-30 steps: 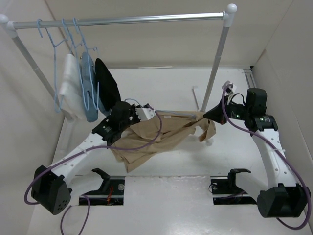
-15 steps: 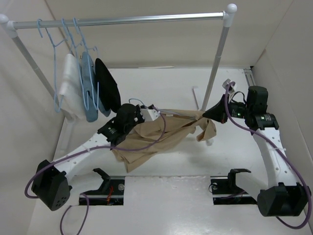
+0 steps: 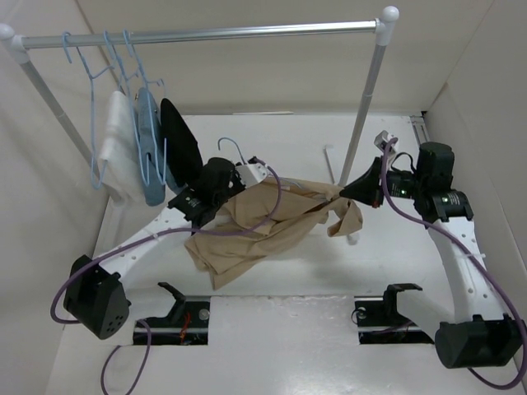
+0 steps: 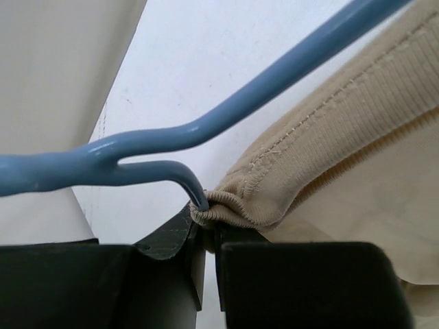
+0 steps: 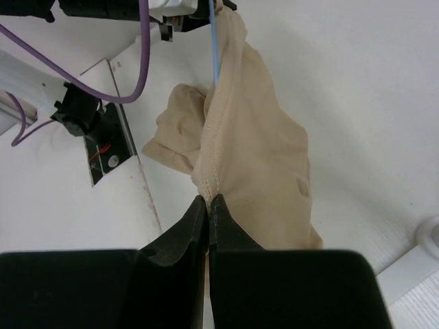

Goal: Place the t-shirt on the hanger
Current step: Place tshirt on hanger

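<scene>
While two jaws grip one t-shirt (image 3: 239, 247), one hanger (image 4: 137, 147) touches it.

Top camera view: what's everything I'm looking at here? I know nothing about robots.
t-shirt: one, tan, stretched in mid-air, centre.
hanger: one, light blue, at the t-shirt's collar.
clothes rail: one, silver, across the back.
hung garments: three, white, light blue and black, rail's left end.
blue hangers: at least three, light blue, carrying them.
table: one, white, underneath.
left gripper: one, black, shut on the collar.
right gripper: one, black, shut on the t-shirt's edge.
</scene>
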